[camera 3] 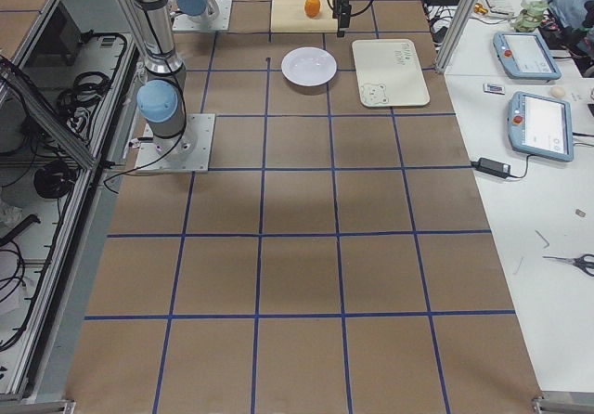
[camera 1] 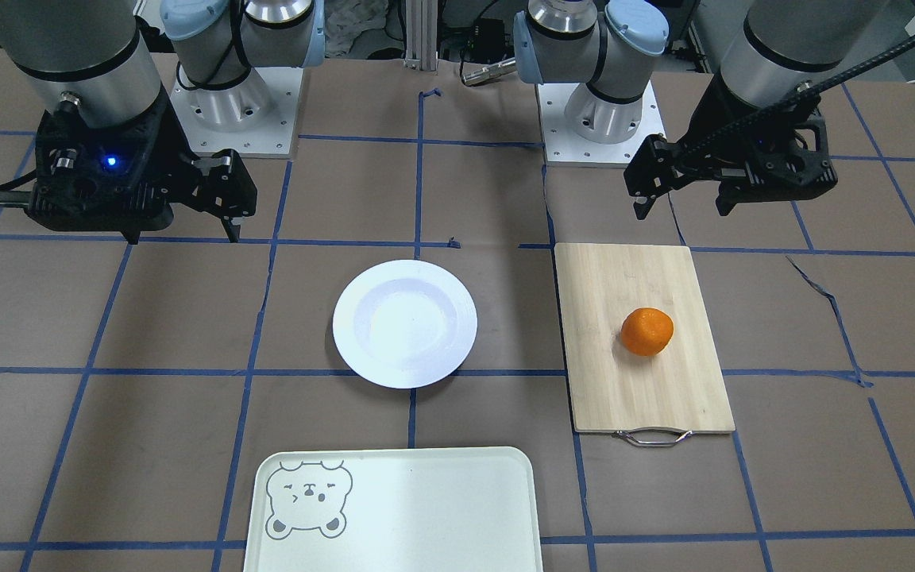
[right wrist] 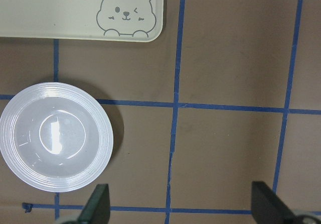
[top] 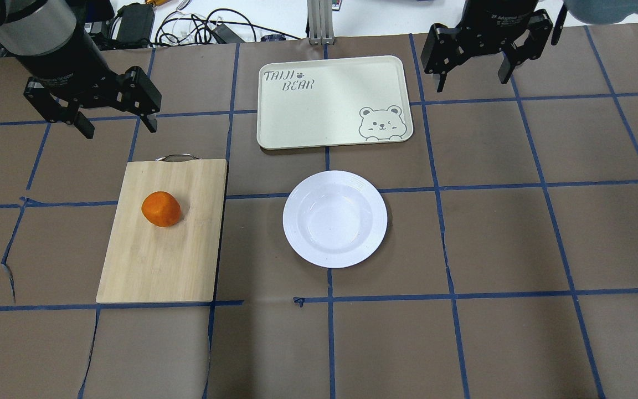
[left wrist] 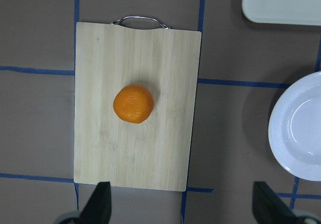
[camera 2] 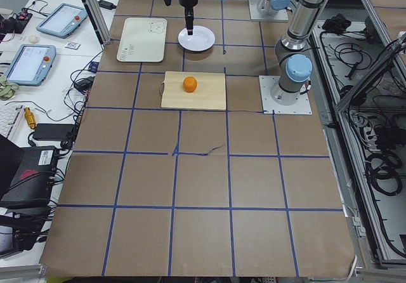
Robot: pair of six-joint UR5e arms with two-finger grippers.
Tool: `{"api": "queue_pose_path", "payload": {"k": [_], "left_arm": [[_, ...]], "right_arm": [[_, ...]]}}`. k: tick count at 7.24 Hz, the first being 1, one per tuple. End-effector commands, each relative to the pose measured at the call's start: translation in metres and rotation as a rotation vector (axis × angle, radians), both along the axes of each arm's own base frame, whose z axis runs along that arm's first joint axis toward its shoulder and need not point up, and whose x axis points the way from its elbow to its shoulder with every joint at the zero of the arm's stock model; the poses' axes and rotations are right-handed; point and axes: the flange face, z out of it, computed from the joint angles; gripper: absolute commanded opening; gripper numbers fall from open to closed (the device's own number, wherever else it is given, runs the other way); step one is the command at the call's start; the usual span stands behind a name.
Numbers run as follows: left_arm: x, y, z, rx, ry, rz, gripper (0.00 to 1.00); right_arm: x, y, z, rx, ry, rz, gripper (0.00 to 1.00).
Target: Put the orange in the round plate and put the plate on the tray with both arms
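Overhead view, clock directions. One orange (top: 161, 209), roundish, no clear long axis, stem end not readable. It sits on the single wooden cutting board (top: 147, 266), a bit toward the handle end, touching nothing else. The board's long axis runs 12–6, with the metal handle (top: 176, 157) at the 12 end.

One round plate (top: 292, 219) lies flat on the worktop (top: 518, 249) at 3 o'clock of the orange, apart from the board, nothing in it. One tray (top: 297, 122) is at 12 o'clock of the plate, close but not touching, long axis 9–3, bear face (top: 380, 122) in its 4 o'clock corner.

Two arms. Left arm (camera 1: 783, 48): jaws spread wide, nothing held, raised above the worktop at 11 o'clock of the board. Right arm (camera 1: 80, 71): jaws likewise spread wide, nothing held, at 3 o'clock of the tray.

Cut off: the tray's near edge in the front view; each wrist view shows only the fingertips of its gripper and only a corner of the tray. The side views are too small for detail.
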Motion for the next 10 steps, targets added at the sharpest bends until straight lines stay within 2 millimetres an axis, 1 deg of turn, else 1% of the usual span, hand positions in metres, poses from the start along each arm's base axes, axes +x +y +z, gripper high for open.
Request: {"api": "queue_pose_path", "payload": {"k": [1, 6, 7, 10], "left_arm": [[-0.0005, 0.0009, 0.0010, -0.001, 0.000, -0.001, 1.00], [0.0003, 0.0003, 0.0034, -0.013, -0.001, 0.001, 1.00], [-0.0013, 0.0012, 0.0040, -0.013, -0.001, -0.002, 1.00], [-0.0014, 0.0028, 0.0063, -0.018, -0.001, -0.002, 1.00]], "right_arm": [[0.0019, 0.0008, -0.0001, -0.003, -0.006, -0.014, 1.00], [-0.0023, -0.0014, -0.0019, -0.004, -0.005, -0.017, 1.00], [-0.0066, -0.0030, -0.0029, -0.001, -0.003, -0.019, 1.00], [-0.0065, -0.0029, -0.0029, -0.001, -0.005, -0.019, 1.00]]}}
